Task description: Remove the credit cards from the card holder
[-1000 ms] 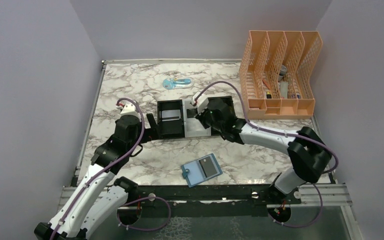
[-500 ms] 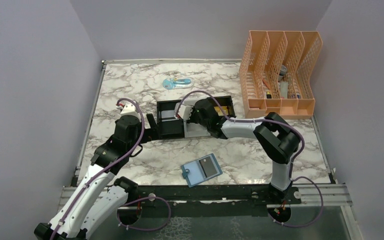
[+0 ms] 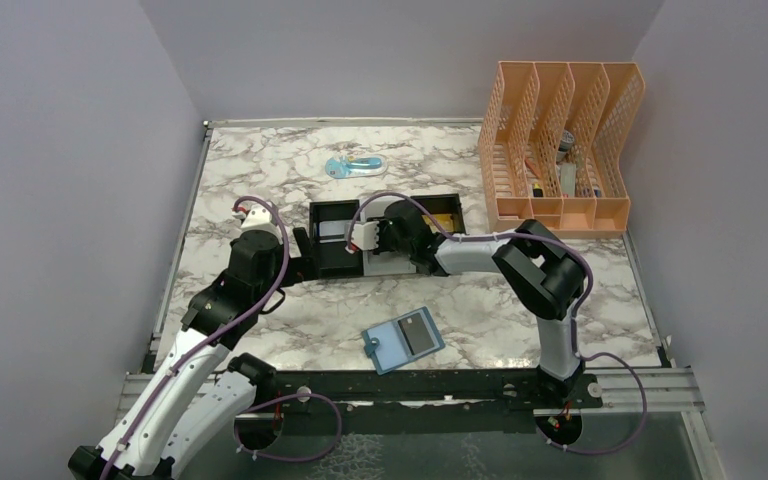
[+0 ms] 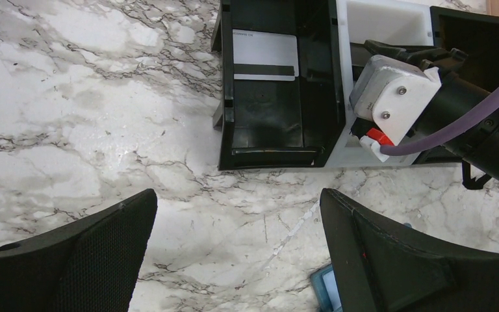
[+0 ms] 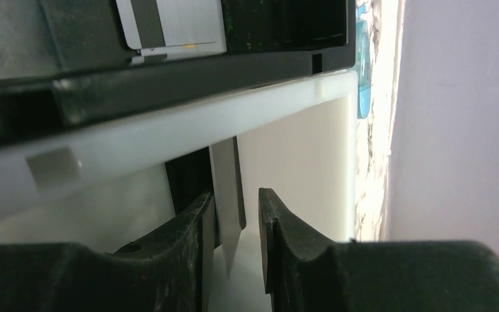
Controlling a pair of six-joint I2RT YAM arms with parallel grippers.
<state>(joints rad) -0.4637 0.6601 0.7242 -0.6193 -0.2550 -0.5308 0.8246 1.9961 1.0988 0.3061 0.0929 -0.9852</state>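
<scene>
- Marble table (image 3: 260, 160): holds everything; both arms reach in from the near edge.
- Orange file organizer (image 3: 560, 150): stands at the far right corner, small items in its slots, too small to name.
- Three-compartment tray (image 3: 340, 262): mid-table, black, white and black sections side by side.
- Left gripper (image 4: 237, 201): fingers spread wide, nothing between them but bare marble; it hovers just beside the tray's left black section.
- Right gripper (image 5: 237, 201): sits in the white middle section, fingers only a narrow gap apart. A thin card (image 5: 229, 208) stands edge-on between them, against one finger, with a sliver of light before the other. It does not look clamped.
- Card holder (image 3: 403, 340): teal-blue, lies open and flat near the front edge between the arm bases, well apart from both grippers. A dark rectangle covers its right half; cannot tell if that is a card.
- White card with black stripe (image 4: 264, 55): lies flat at the far end of the left black section.
- Small blue item (image 3: 353, 166): on the table behind the tray, apart from it.
</scene>
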